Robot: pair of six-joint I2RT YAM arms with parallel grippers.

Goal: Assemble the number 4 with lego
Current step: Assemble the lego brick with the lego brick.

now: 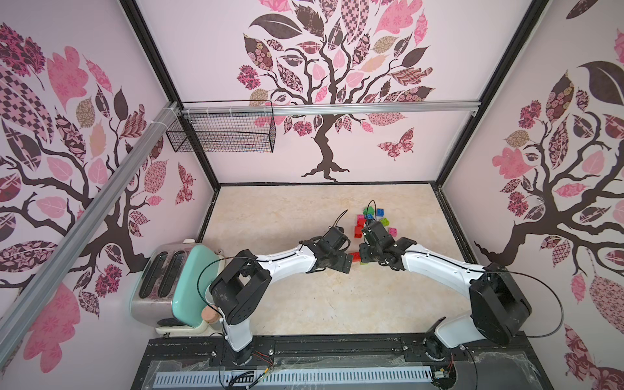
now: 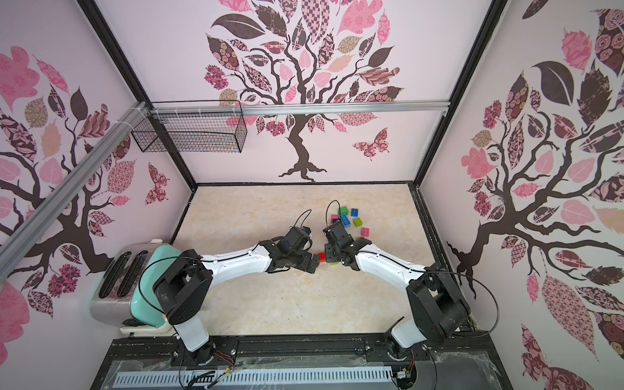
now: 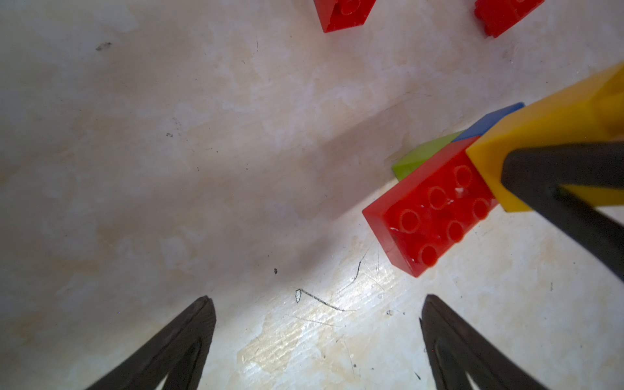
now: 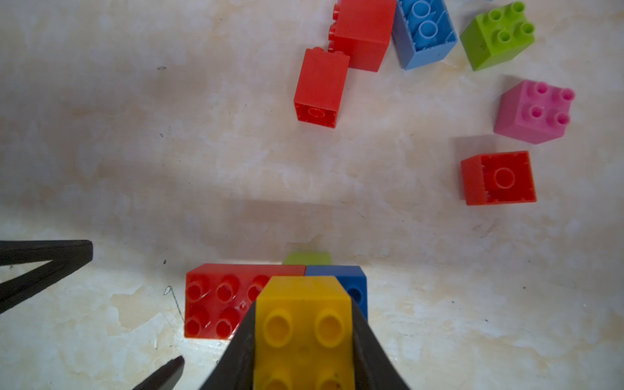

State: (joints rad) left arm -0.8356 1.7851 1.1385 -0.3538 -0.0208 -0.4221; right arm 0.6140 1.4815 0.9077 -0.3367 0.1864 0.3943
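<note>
Ten bricks show in the right wrist view: one yellow brick (image 4: 304, 324), one long red brick (image 4: 216, 300), one dark blue brick (image 4: 351, 280), one low lime brick (image 4: 307, 258), three loose red bricks (image 4: 320, 87), one light-blue brick (image 4: 425, 30), one studded lime brick (image 4: 498, 37) and one pink brick (image 4: 533, 111). The right end effector (image 4: 303, 304) is clamped on the yellow brick, with a finger on either flank and the studs facing the wrist camera. The yellow brick sits over the seam where the long red brick and the dark blue brick meet end to end, and the low lime brick lies just beyond them. Whether it is pressed home cannot be told. The six loose pieces lie farther out beyond this end effector's tips, well apart from the clamped brick. The left end effector (image 3: 317, 300) is spread wide and empty, its tips over bare worktop (image 3: 169, 169), just beside the free end of the long red brick and not touching it. In both top views the left arm (image 1: 287, 260) and right arm (image 1: 435, 266) rise from the front rail (image 1: 337, 347) with elbows out. Their forearms angle inward, so the wrists nearly meet and both end effectors point down at the same spot.
</note>
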